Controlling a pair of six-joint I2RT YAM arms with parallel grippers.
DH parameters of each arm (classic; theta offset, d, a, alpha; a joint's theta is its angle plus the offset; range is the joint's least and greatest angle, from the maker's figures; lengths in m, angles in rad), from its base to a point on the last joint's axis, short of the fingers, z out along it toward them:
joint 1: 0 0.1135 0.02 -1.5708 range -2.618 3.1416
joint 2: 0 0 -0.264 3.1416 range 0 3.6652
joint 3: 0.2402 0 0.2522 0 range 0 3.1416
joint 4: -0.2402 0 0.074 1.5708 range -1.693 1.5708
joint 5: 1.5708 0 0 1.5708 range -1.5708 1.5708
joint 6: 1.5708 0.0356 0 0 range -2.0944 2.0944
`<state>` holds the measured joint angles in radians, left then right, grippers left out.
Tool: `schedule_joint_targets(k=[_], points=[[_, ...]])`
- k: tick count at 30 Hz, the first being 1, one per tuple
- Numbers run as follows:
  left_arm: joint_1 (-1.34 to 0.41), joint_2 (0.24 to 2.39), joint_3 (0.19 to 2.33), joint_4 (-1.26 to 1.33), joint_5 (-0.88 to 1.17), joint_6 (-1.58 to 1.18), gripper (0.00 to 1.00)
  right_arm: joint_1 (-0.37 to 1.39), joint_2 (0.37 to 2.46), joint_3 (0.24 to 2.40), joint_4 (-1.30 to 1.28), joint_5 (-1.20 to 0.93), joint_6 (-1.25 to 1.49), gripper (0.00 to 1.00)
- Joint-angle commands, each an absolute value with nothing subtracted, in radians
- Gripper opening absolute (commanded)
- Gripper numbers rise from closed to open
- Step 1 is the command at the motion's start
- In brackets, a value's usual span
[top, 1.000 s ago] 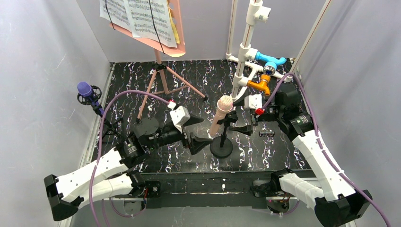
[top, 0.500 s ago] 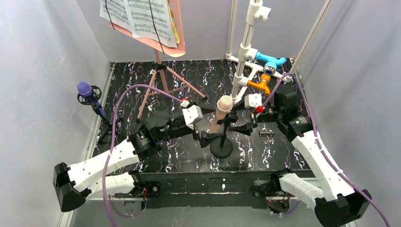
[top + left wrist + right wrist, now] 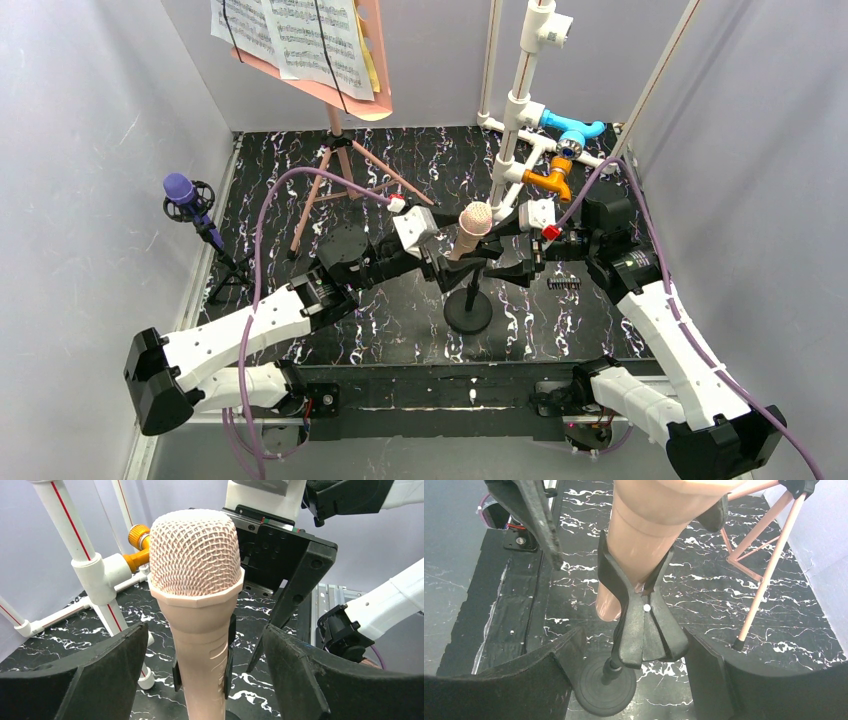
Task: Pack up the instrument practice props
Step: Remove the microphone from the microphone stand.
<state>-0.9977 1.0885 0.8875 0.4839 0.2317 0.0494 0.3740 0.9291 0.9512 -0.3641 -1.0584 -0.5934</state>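
The beige microphone [image 3: 470, 234] stands tilted in a black clip [image 3: 644, 625] on a round-based stand [image 3: 468, 313] mid-table. My left gripper [image 3: 446, 270] is open, its fingers either side of the microphone body [image 3: 197, 605] with gaps on both sides. My right gripper [image 3: 510, 260] is open from the opposite side, straddling the clip and stand base [image 3: 606, 685]. The pink sheet-music holder [image 3: 345, 85] with printed pages [image 3: 290, 35] stands on tripod legs [image 3: 340, 180] at the back. The purple microphone [image 3: 180, 190] sits on a small black tripod [image 3: 225, 275] at far left.
The white pipe frame [image 3: 520, 110] with blue and orange fittings stands at back right, close behind the right gripper; its pipes show in the left wrist view [image 3: 95, 575]. A small black comb-like piece [image 3: 565, 284] lies right of the stand. Grey walls enclose the table.
My left arm has moved right and forward, bringing its open fingers from beside the stand to around the beige microphone. The right arm has barely moved.
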Motion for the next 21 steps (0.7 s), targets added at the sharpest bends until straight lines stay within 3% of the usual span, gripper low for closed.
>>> schedule_joint_targets(k=[1, 5, 8, 13, 14, 21], points=[[-1.001, 1.109, 0.932, 0.562, 0.212, 0.022, 0.8, 0.37, 0.91, 0.949, -0.314, -1.081, -0.566, 0.78], [-1.0, 1.122, 0.932, 0.574, 0.206, 0.014, 0.72, 0.367, 0.91, 0.948, -0.304, -1.084, -0.551, 0.77], [-1.0, 1.125, 0.931, 0.577, 0.202, 0.01, 0.6, 0.365, 0.908, 0.948, -0.298, -1.086, -0.545, 0.76], [-1.001, 1.12, 0.927, 0.58, 0.189, 0.007, 0.19, 0.362, 0.906, 0.947, -0.289, -1.09, -0.535, 0.75], [-1.001, 1.119, 0.925, 0.58, 0.188, 0.008, 0.14, 0.361, 0.907, 0.947, -0.289, -1.091, -0.535, 0.74], [-1.0, 1.112, 0.925, 0.58, 0.189, 0.009, 0.01, 0.351, 0.899, 0.941, -0.29, -1.089, -0.535, 0.65]])
